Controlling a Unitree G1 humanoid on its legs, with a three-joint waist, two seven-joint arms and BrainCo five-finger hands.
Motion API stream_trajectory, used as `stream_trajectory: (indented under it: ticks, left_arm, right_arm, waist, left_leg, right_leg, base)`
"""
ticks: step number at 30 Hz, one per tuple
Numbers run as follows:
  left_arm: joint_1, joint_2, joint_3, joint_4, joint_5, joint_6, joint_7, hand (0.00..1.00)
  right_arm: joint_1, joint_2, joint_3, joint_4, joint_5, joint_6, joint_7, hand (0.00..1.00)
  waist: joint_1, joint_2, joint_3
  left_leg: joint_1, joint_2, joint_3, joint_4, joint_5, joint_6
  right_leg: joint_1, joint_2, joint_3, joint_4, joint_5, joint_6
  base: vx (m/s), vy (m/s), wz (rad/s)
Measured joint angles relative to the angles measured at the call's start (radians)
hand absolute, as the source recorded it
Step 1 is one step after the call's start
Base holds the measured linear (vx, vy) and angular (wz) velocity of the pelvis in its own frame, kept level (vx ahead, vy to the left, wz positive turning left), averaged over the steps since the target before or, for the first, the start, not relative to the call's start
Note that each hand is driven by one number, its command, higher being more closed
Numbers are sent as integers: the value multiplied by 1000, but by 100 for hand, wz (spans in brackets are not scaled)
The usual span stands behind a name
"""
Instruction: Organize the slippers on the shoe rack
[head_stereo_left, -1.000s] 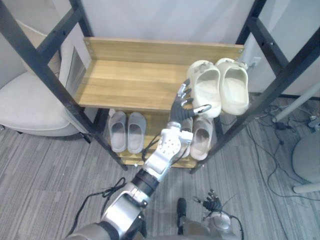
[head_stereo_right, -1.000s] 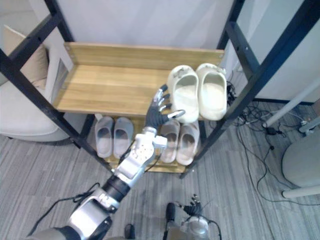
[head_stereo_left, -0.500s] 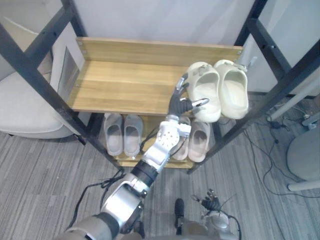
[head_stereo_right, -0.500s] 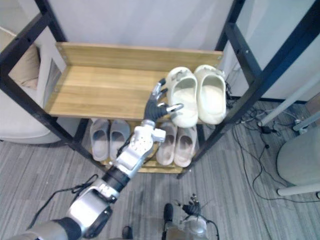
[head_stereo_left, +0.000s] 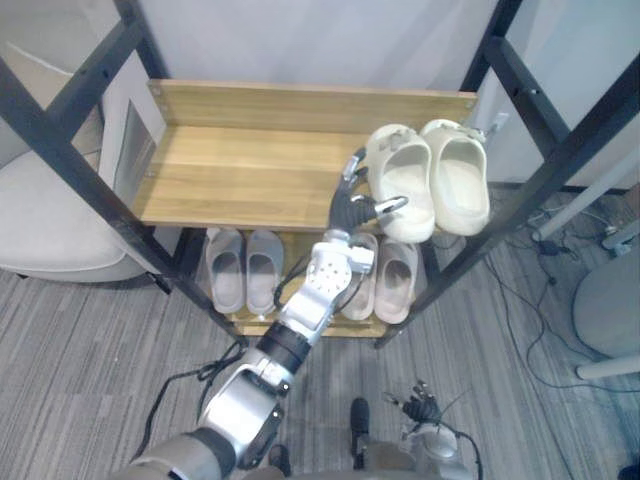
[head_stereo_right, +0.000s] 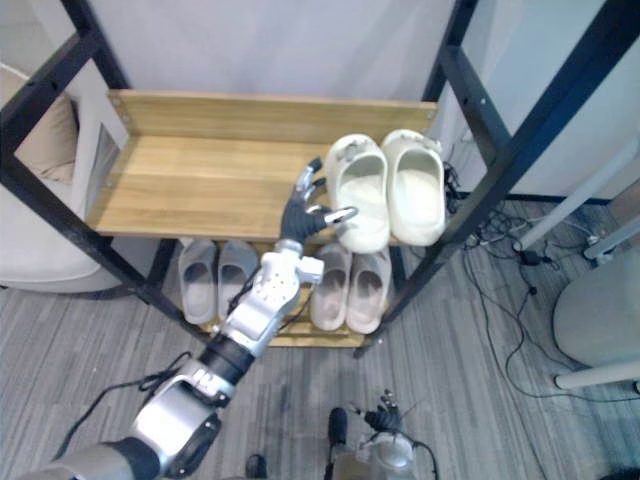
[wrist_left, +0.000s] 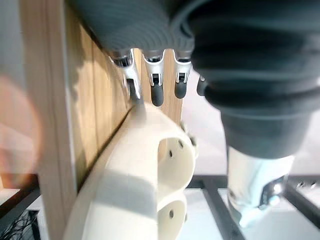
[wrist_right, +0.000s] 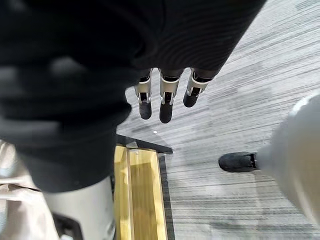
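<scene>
On the top shelf (head_stereo_left: 250, 170), left robot hand (head_stereo_left: 352, 210) touches cream slippers (head_stereo_left: 405, 185).

Grey striped carpet (head_stereo_left: 90, 340) underfoot, pale wall (head_stereo_left: 300, 40) behind. Cream chair (head_stereo_left: 50, 225) at left; white stool (head_stereo_left: 605, 310) at right, near tangled cables (head_stereo_right: 528, 256).

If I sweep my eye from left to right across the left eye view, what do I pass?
Pale armchair → pair of grey slippers on the lower shelf → robot hand, fingers straight beside the clogs → pair of cream clogs on the upper shelf → pale round seat.
</scene>
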Motion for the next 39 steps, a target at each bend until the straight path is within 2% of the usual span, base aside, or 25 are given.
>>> stream_trajectory:
  ticks: [6, 9, 10, 12, 13, 20, 22, 25, 29, 31, 35, 37, 39]
  left_arm:
    - [154, 37, -62, -214, -61, -5, -59, 0]
    - [243, 51, -121, -319, -120, -17, -116, 0]
    - [299, 76, -165, -379, -164, -31, -158, 0]
    - [334, 85, -189, -403, -197, -40, -185, 0]
    - [395, 100, -211, -418, -251, -50, -238, 0]
    - [598, 194, -220, -408, -297, -49, -328, 0]
    - [633, 201, -217, -354, -296, -48, -339, 0]
    - [659, 200, -213, -175, -286, -42, -348, 0]
    - [675, 188, -140, 105, -192, -18, -344, 0]
    - [672, 186, -97, 210, -141, -14, -335, 0]
    - [656, 179, 13, 418, -46, -4, -281, 0]
    - [627, 183, 79, 514, 15, -2, -246, 0]
    - [622, 185, 103, 554, 41, 0, -230, 0]
  right_arm:
    - [2, 1, 39, 0, 0, 2, 2, 0]
    - [3, 1, 50, 3, 0, 2, 4, 0]
    - [3, 0, 67, 10, 0, 2, 4, 0]
    - [3, -1, 73, 18, 0, 2, 6, 0]
    - [-1, -1, 75, 43, 0, 9, 9, 0]
    - [-14, -9, 110, 78, -1, 12, 11, 0]
    - [-21, -12, 117, 91, -2, 12, 13, 0]
    - [-30, -18, 118, 121, -3, 11, 13, 0]
    - [-38, -24, 119, 139, -2, 7, 13, 0]
    - [-44, -35, 123, 158, -1, 0, 13, 0]
    - [-42, -48, 121, 161, -1, -11, 12, 0]
    - [-52, -47, 117, 183, 0, -18, 11, 0]
    - [-60, -45, 117, 197, 0, -22, 10, 0]
  waist:
    - [33, 1, -1]
    - [50, 9, -7]
    - [60, 11, -15]
    - [62, 12, -16]
    - [68, 15, -26]
    - [69, 27, -42]
    - [71, 28, -42]
    - [71, 28, -44]
    - [66, 26, -50]
    - [66, 26, -50]
    - [64, 21, -45]
    - [65, 3, -37]
    - [64, -4, -37]
  left_leg:
    - [-30, -5, -36, 28, 1, 0]
    - [-29, -10, -59, 40, 1, 0]
    - [-32, -13, -74, 46, 1, 1]
    - [-32, -15, -86, 47, 4, 4]
    - [-35, -18, -102, 45, 10, 8]
    - [-26, -20, -144, 27, 13, 2]
    - [-27, -19, -155, 26, 15, 1]
    - [-26, -15, -167, 21, 17, -3]
    - [-23, -6, -187, 9, 27, -15]
    - [-23, -5, -197, 7, 35, -10]
    - [14, -4, -197, -1, 33, -11]
    - [17, -7, -196, -4, 33, -11]
    - [18, -7, -194, -4, 33, -10]
  right_leg:
    - [3, -11, -35, 7, 0, 0]
    - [22, -19, -58, 7, -1, 0]
    - [28, -23, -70, 6, -1, 1]
    - [36, -27, -81, 5, -3, 2]
    - [42, -29, -101, 0, -4, 3]
    - [72, -29, -143, -1, -21, 11]
    - [73, -28, -150, -1, -22, 9]
    - [75, -21, -157, -1, -26, 4]
    - [74, -11, -167, 0, -35, 0]
    - [76, -7, -174, 0, -31, -6]
    - [108, -4, -177, 0, -37, -4]
    - [108, -6, -175, -1, -37, -4]
    - [108, -7, -173, -1, -37, -4]
  base:
    - [7, 9, 22]
    - [-15, 19, 24]
    - [-38, 18, 24]
    - [-54, 1, 28]
    - [-59, -6, 27]
    - [-56, -15, 19]
    - [-12, -15, 10]
    - [12, -18, 7]
    - [66, -16, 10]
    - [98, -5, 15]
    - [80, 17, 0]
    - [0, 0, 0]
    - [-5, 22, -4]
